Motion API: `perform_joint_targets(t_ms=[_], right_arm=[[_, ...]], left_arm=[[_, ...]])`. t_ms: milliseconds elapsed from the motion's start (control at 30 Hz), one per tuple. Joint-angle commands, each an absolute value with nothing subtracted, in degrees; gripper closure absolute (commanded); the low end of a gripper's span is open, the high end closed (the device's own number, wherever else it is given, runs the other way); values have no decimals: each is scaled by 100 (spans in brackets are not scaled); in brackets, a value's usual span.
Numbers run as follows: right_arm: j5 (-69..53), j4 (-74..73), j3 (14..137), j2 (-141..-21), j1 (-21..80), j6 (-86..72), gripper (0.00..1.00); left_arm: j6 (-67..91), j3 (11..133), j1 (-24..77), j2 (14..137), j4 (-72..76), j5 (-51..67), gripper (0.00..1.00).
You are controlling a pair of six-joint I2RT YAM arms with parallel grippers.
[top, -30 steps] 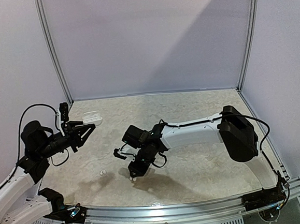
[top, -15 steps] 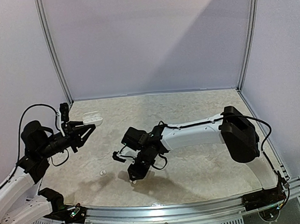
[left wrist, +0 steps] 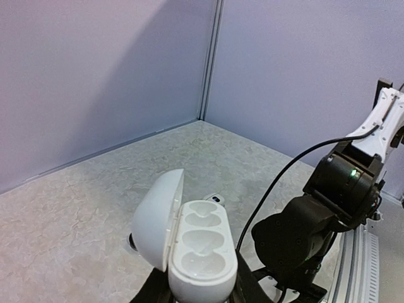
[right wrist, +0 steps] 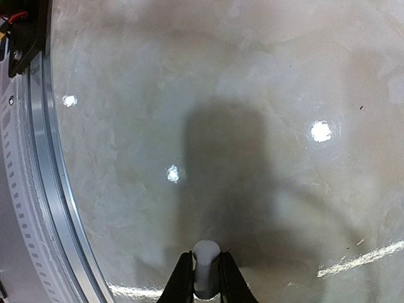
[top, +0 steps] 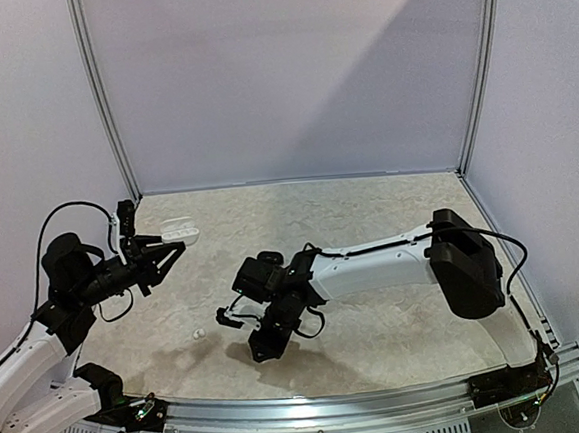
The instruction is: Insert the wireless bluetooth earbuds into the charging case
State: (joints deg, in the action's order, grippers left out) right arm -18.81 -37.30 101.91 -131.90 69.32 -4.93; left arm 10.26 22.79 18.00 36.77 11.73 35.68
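Note:
My left gripper (top: 168,248) is shut on the white charging case (top: 178,228), holding it above the left side of the table. In the left wrist view the case (left wrist: 201,255) stands with its lid (left wrist: 154,218) swung open, and both wells show nothing in them. My right gripper (top: 259,352) points down at the table's near middle. In the right wrist view, that gripper (right wrist: 205,278) is shut on a white earbud (right wrist: 206,252), just above the tabletop. Another white earbud (top: 196,334) lies on the table between the two arms.
The metal front rail (right wrist: 50,189) runs close to the left of the right gripper. The right arm's black wrist (left wrist: 315,214) and a cable fill the right of the left wrist view. A small pale object (left wrist: 215,199) lies on the table just beyond the case.
The right gripper has shifted toward the front rail, and its jaws have closed tighter on the white earbud. The left arm and the case have stayed still.

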Motion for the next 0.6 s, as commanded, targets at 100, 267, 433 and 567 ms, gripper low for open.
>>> perform_joint_targets(t_ms=[100, 267, 433, 567], right_arm=[[-1542, -4144, 9996, -12786, 6952, -433, 100], [-1371, -3970, 9555, -11854, 6659, -308, 100], [-1167, -3895, 9376, -10756, 6444, 155, 100], [-1000, -3770, 9461, -10133, 6448, 776, 100]], left_arm=[[732, 2382, 1818, 3657, 1087, 3918, 100], [396, 2469, 1884, 3692, 1129, 4654, 100], [36, 2573, 2090, 3826, 1219, 5482, 100], [-565, 2751, 2338, 3970, 849, 5892, 100]])
